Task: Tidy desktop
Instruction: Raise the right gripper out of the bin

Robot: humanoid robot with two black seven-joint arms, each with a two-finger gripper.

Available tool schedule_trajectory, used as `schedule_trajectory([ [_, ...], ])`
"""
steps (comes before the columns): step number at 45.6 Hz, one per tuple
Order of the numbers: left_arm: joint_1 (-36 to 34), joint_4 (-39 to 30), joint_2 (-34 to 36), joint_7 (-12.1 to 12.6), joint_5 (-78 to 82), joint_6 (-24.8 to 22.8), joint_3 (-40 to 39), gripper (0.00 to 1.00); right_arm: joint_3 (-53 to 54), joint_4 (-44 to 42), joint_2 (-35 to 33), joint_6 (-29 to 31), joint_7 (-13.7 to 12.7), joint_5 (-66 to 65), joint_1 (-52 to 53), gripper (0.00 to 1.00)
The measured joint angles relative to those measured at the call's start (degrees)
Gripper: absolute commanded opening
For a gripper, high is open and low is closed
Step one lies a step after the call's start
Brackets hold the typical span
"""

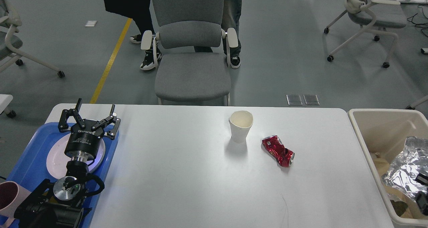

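Observation:
The white desktop carries a white paper cup standing upright and a crushed red can lying on its side just right of the cup. My left gripper is open and empty above a white plate on the blue tray at the left edge. Only the dark tips of my right gripper show at the right edge, over the beige bin. They still hold a crumpled foil sheet.
A pink mug stands on the tray's near left corner. A grey chair stands behind the table with people's legs beside it. Other chairs stand at the far left and far right.

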Motion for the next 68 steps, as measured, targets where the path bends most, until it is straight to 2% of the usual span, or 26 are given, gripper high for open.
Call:
schedule_trajectory([
  [7,0.00,0.00,0.00,0.00,0.00,0.00,0.00,0.96,0.39,-0.40,0.65,-1.44,-1.53,0.19,-0.87,0.00],
  [13,0.00,0.00,0.00,0.00,0.00,0.00,0.00,0.96,0.55,-0.43,0.30,-1.50,-1.84,0.19,-1.03,0.00],
  [19,0.00,0.00,0.00,0.00,0.00,0.00,-0.02,0.96,0.62,-0.44,0.05,-1.50,-1.85,0.13,-1.90,0.72],
  [22,0.00,0.00,0.00,0.00,0.00,0.00,-0.02,0.96,0.69,-0.44,0.01,-1.50,-1.76,0.06,-2.39,0.97],
  [23,0.00,0.00,0.00,0.00,0.00,0.00,-0.02,0.96,0.69,-0.44,0.00,-1.50,-1.72,0.03,-2.48,1.00],
  [37,0.00,0.00,0.00,0.00,0.00,0.00,-0.01,0.96,0.31,0.73,-0.28,-1.00,-1.60,-0.12,-2.35,1.00],
  [43,0.00,0.00,0.00,0.00,0.00,0.00,-0.01,0.96,0.36,5.87,-3.43,-0.45,-1.67,-0.12,1.33,1.00],
  [51,0.00,0.00,0.00,0.00,0.00,0.00,-0.02,0.96,-2.27,23.10,-11.19,-0.23,-3.07,-2.18,13.45,1.00],
  [55,0.00,0.00,0.00,0.00,0.00,0.00,-0.01,0.96,-6.75,33.30,-14.22,0.37,-5.09,-5.55,22.77,1.00],
  [60,0.00,0.00,0.00,0.00,-0.01,0.00,-0.01,0.96,-14.15,44.78,-15.42,2.54,-6.05,-7.89,35.04,1.00],
  [64,0.00,0.00,0.00,0.00,-0.01,0.00,-0.01,0.96,-21.65,52.97,-15.03,5.91,-6.22,-8.18,45.83,1.00],
  [68,0.00,0.00,0.00,0.00,-0.01,0.00,-0.01,0.96,-28.61,60.55,-12.09,13.00,-6.26,-8.18,57.05,1.00],
])
